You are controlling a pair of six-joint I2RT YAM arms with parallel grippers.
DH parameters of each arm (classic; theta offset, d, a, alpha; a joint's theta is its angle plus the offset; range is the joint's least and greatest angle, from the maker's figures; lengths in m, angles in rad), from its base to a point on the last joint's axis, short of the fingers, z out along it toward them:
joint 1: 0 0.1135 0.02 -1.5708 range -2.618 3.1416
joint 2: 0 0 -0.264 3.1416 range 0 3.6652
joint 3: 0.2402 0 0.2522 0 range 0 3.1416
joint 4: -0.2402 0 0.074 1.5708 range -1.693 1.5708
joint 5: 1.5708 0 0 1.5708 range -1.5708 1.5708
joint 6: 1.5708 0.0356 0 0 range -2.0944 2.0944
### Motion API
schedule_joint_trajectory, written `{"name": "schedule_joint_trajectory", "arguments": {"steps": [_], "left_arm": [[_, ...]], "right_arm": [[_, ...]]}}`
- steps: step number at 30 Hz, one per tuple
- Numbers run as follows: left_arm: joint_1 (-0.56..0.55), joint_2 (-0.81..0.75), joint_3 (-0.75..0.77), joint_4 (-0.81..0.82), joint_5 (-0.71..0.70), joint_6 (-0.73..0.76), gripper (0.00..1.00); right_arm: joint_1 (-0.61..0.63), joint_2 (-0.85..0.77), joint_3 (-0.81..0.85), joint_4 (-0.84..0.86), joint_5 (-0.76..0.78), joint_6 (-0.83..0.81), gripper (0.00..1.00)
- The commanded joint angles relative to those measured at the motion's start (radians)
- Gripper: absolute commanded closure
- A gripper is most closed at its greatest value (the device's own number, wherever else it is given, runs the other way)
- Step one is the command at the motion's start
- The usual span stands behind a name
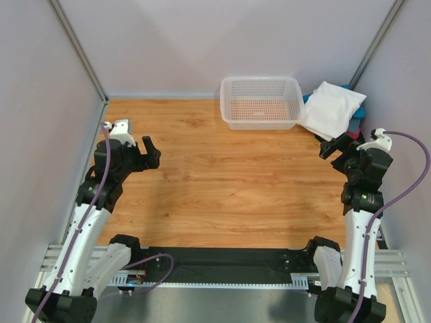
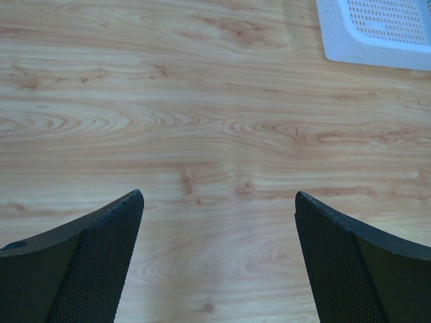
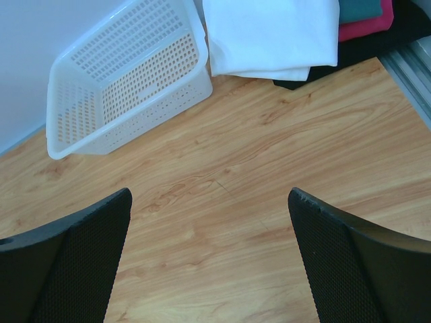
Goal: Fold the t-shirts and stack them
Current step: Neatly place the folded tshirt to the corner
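- Both arms hang back at the sides of the frame. The left pincer hovers over bare table at middle left and the right pincer at middle right, just below the shirts.
- Each pincer is spread wide with nothing between its fingers, as both wrist views show plainly.
- The white shirt lies folded on top of the stack at the upper right, just right of the basket, which holds nothing.
- Judging by this, folding looks finished or nearly so, since no loose shirt shows anywhere.
- A next move, if any, would be squaring the stack — the white shirt sits askew, overhanging the layers beneath.
- The overhead view shows only slivers of colour under the white shirt. The right wrist view shows the layers at its upper right: teal shirt, red shirt and black shirt.
- The left wrist view shows no shirts — only table and a basket corner at its upper right.
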Motion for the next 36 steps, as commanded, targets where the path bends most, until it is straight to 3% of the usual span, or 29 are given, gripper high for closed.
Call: {"name": "schedule_joint_trajectory", "arguments": {"steps": [1, 7, 13, 19, 25, 36], "left_arm": [[0.004, -0.006, 0.003, 0.027, -0.002, 0.014, 0.00], [0.004, -0.033, -0.001, 0.019, -0.005, -0.001, 0.00], [0.004, -0.141, -0.061, -0.042, -0.102, -0.133, 0.00], [0.004, -0.455, -0.338, 0.027, -0.189, -0.260, 0.00], [0.004, -0.727, -0.452, 0.012, -0.269, -0.324, 0.00], [0.004, -0.643, -0.440, -0.065, -0.268, -0.307, 0.00]], "right_arm": [[0.001, -0.019, 0.022, 0.018, -0.016, -0.020, 0.00], [0.003, -0.044, -0.016, 0.021, -0.019, -0.006, 0.00], [0.003, -0.160, -0.149, 0.044, -0.026, 0.058, 0.00], [0.003, -0.333, -0.341, 0.078, -0.013, 0.175, 0.00], [0.003, -0.468, -0.496, 0.057, 0.015, 0.246, 0.00], [0.003, -0.464, -0.519, 0.037, 0.043, 0.246, 0.00]]}}
